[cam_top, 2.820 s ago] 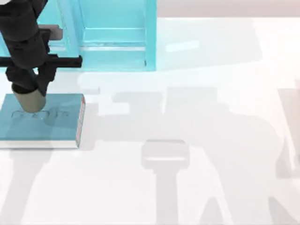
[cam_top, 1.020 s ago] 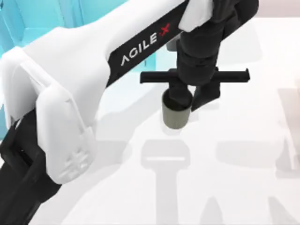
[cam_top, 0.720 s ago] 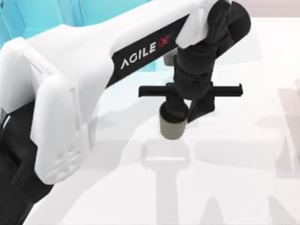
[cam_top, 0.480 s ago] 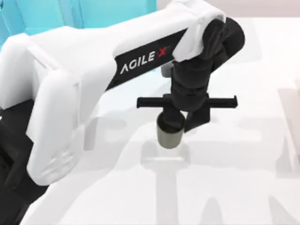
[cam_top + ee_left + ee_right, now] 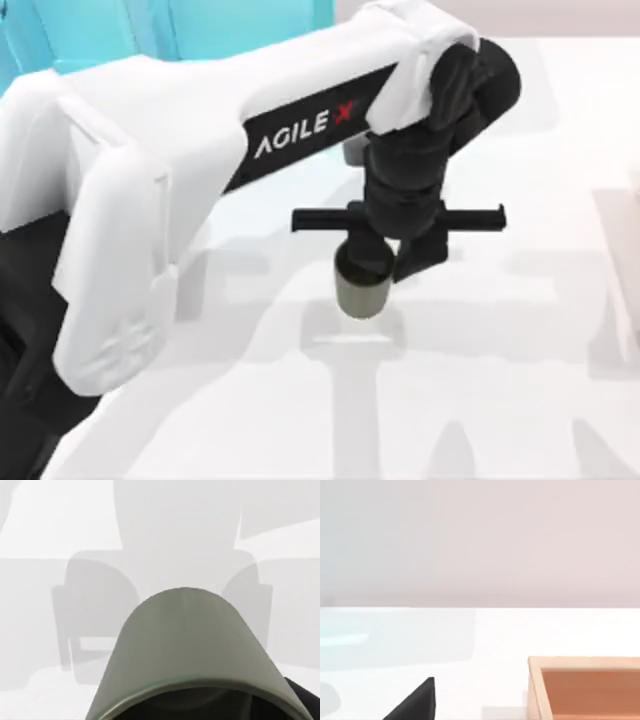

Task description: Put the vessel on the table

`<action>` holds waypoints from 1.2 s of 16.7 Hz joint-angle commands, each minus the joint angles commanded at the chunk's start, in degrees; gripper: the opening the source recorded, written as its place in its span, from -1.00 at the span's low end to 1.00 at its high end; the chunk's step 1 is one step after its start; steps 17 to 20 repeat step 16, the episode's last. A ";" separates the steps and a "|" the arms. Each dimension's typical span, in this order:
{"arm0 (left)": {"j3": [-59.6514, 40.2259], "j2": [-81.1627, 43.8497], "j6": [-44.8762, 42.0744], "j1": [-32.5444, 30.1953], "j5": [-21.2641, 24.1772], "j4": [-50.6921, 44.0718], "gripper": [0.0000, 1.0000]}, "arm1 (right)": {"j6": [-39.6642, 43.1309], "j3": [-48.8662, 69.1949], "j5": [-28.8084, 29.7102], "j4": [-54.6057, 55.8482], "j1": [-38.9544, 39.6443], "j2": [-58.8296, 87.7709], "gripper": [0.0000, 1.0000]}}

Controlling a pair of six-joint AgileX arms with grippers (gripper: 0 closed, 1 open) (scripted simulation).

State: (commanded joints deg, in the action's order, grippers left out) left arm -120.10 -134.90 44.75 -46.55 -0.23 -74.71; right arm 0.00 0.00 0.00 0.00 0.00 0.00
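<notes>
Cup [image 5: 361,290] hangs upright, mid worktop [image 5: 520,400], just above or on it; can't tell which. Left jaws [image 5: 385,262] closed on its rim, one finger inside. Prob. light, stiff, smooth; rim hold looks right. Shelf [image 5: 120,30] far left. R arm parked.
</notes>
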 joint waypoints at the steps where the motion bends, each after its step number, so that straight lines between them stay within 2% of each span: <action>1: 0.00 0.00 0.00 0.00 0.00 0.00 -0.40 | 0.00 0.00 0.00 0.00 0.00 0.00 1.00; 10: 0.00 0.00 0.00 0.00 0.00 0.00 0.96 | 0.00 0.00 0.00 0.00 0.00 0.00 1.00; 20: 0.00 0.00 0.00 0.00 0.00 0.00 1.00 | 0.00 0.00 0.00 0.00 0.00 0.00 1.00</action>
